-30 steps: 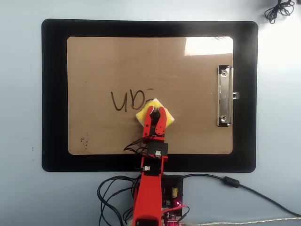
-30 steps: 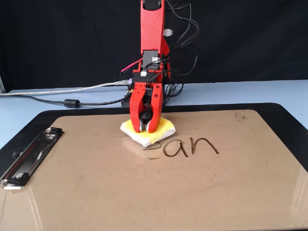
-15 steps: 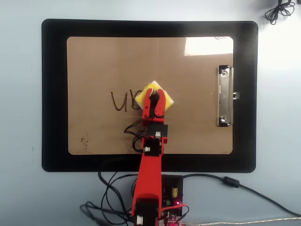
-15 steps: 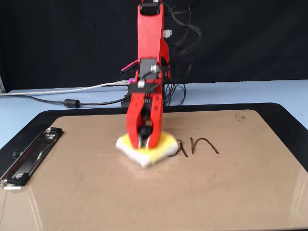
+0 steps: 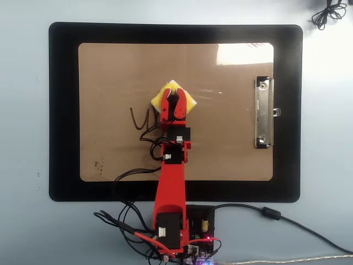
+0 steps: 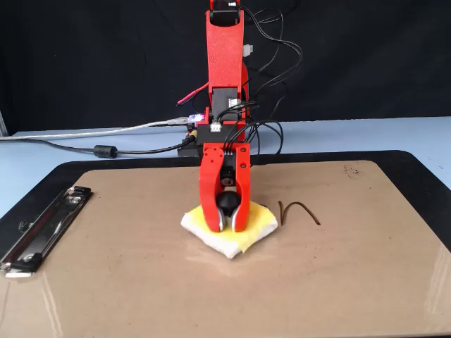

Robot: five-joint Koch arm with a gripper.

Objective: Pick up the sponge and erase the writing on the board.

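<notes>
— Where are you, and what have you got?

— My pincer (image 6: 226, 220) is clamped on the black knob (image 6: 226, 201) of the sponge (image 6: 255, 227), and the sponge sits flat on the board (image 6: 211, 296), near its middle.

— And the writing?

— Only a stroke or two of the writing (image 6: 299, 212) shows, just beside the sponge — the rest may be hidden under my arm in the overhead view, I can't tell.

— What could go wrong?

— If I press unevenly, the sponge could tilt or twist off the knob; press too lightly and I'd glide over the ink without lifting it.

— Which view helps more?

— The fixed view shows both jaws hugging the knob and the sponge's whitish underside on the board. The overhead view hides the knob, yet shows the silver clip (image 5: 263, 113) and the black mat (image 5: 63, 110) around the board.
</notes>
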